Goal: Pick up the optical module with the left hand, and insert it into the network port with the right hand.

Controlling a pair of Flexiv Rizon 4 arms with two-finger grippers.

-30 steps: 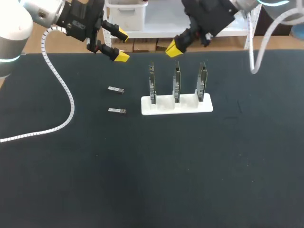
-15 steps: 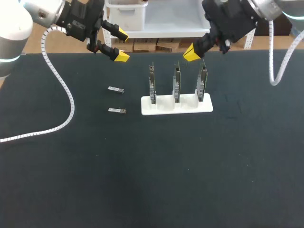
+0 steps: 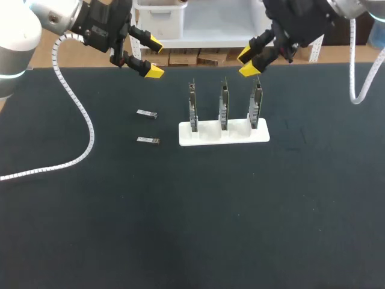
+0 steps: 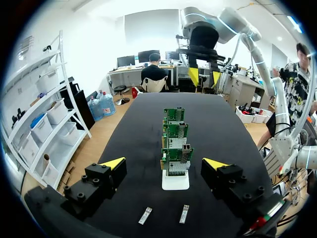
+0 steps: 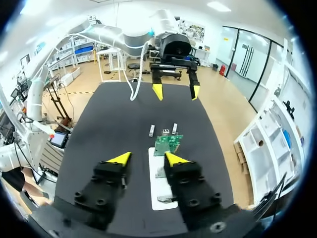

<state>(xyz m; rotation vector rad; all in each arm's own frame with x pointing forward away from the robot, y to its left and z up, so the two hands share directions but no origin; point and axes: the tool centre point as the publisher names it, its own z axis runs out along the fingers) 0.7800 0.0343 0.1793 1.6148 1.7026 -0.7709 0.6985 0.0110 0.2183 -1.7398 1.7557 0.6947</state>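
Hovering left end effector [image 3: 154, 58] faces right end effector [image 3: 247, 64].

Far optical module [image 3: 147, 114] & near optical module [image 3: 148, 141] lay flat on the black tabletop [image 3: 180, 211]. Both were small, slim silver-grey metal bars. They sat one behind the other, apart, approx parallel, long axes running across the tabletop w/ a slight skew. Both lay near the L end of the white stand [image 3: 224, 132], not touching it. The stand held 3 green network cards upright in a row, evenly spaced: L card [image 3: 193, 107], mid card [image 3: 224, 105], R card [image 3: 255, 103]. In the left wrist view the cards lined up one behind another, & the closest carried a metal port cage [image 4: 177, 168] high up, at its top right.
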